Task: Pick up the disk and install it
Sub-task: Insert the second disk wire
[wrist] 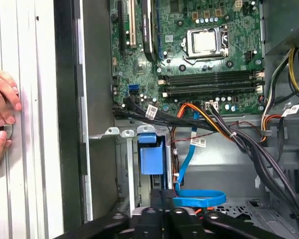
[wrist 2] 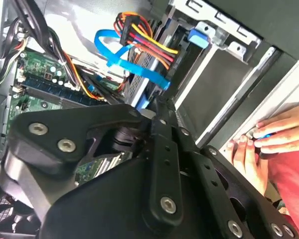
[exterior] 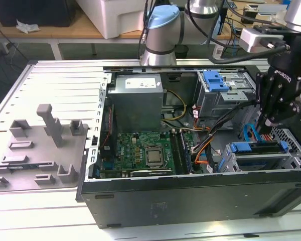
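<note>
The black pincer (exterior: 267, 126) hangs low inside the open computer case (exterior: 190, 201), fingers closed together, just above the blue-framed disk (exterior: 258, 148) sitting in its grey metal cage. A looped blue cable (exterior: 249, 133) and bunched coloured wires (exterior: 203, 145) crowd beside it.

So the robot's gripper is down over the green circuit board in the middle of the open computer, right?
Not quite. In the exterior view the gripper is down over the drive cage at that view's right end of the open computer, not over the green circuit board in the middle.
</note>
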You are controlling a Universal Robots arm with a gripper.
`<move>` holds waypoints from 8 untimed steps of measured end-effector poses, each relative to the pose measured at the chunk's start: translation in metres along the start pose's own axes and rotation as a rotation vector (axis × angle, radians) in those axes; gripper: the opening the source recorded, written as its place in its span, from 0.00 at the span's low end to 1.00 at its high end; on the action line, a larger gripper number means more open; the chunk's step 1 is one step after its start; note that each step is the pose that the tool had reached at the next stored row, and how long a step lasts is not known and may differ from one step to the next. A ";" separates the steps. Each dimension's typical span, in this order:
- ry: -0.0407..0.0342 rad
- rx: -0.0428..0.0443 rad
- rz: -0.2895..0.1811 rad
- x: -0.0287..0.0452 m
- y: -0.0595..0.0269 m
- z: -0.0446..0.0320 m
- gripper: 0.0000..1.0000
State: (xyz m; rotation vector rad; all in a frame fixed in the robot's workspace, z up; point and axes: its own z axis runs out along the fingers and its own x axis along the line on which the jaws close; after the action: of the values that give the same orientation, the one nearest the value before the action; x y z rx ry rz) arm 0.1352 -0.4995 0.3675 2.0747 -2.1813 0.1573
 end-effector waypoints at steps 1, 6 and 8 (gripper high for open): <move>0.0000 0.0030 0.001 -0.0002 0.0038 -0.0014 0.11; -0.0006 0.0147 0.003 0.0000 0.0179 -0.0044 0.11; -0.0006 0.0149 0.002 0.0000 0.0182 -0.0044 0.11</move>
State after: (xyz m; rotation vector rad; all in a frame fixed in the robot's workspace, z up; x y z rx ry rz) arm 0.1171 -0.4979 0.3721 2.0802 -2.1898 0.1738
